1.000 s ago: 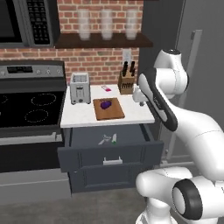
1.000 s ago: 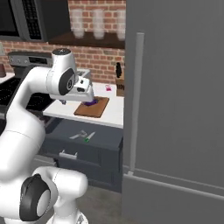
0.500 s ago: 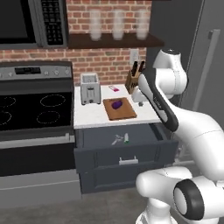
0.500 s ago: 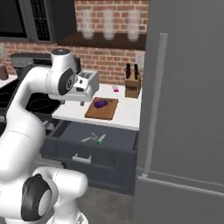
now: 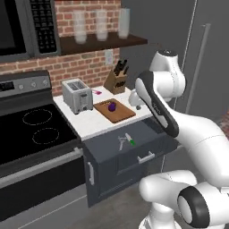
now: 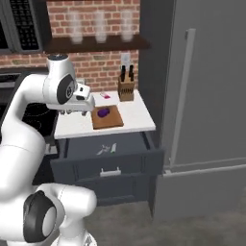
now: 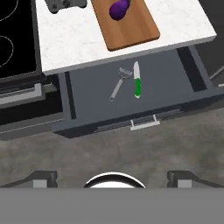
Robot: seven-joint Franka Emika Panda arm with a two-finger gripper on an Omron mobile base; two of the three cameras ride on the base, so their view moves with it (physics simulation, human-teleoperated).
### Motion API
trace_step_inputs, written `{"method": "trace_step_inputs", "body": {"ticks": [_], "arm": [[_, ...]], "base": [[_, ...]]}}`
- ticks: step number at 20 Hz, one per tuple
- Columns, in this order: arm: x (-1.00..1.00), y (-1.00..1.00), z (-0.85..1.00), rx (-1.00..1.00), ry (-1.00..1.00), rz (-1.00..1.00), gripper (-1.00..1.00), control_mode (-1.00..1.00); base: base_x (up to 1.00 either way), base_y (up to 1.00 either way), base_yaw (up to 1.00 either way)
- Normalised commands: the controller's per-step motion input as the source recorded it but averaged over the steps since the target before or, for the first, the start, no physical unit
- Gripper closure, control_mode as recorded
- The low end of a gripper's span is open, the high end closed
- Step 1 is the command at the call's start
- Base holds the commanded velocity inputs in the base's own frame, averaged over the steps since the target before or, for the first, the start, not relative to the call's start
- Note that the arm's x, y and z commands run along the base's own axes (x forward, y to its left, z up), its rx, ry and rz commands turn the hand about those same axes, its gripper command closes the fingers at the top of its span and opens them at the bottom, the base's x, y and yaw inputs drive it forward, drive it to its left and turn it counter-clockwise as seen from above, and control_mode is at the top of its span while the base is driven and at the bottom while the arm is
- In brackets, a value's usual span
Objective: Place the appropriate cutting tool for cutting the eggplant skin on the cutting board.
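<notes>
Peeler, slim silvery-grey metal [image 7: 118,83], lies in the open drawer, green-handled knife [image 7: 137,80] at its 3 o'clock; gripper [image 7: 112,177] fingers spread, empty, should descend onto the handle alone.

The toaster [image 7: 64,4] was cut off by the hand view's top edge. The cutting board [image 6: 106,120] was partly hidden behind the arm, but the peeler [image 6: 102,151] could be made out clearly in the open drawer.

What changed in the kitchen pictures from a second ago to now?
The base drove, so the whole view shifted; the things themselves did not move. The peeler and green-handled knife stay in the open drawer, the eggplant on the cutting board. Nothing was grasped.
</notes>
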Motion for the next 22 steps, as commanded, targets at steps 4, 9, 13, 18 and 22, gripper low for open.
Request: {"method": "trace_step_inputs", "body": {"ticks": [4,9,13,18,22], "arm": [[0.0,0.0,0.0,0.0,0.0,0.0,-1.0,1.0],[0.0,0.0,0.0,0.0,0.0,0.0,-1.0,1.0],[0.0,0.0,0.0,0.0,0.0,0.0,-1.0,1.0],[0.0,0.0,0.0,0.0,0.0,0.0,-1.0,1.0],[0.0,0.0,0.0,0.0,0.0,0.0,-1.0,1.0]], "base": [[0.11,1.0,-0.59],[0.42,1.0,-0.49],[0.33,0.89,-0.35],[-0.11,0.26,-0.16],[-0.44,0.04,-0.12]]}}
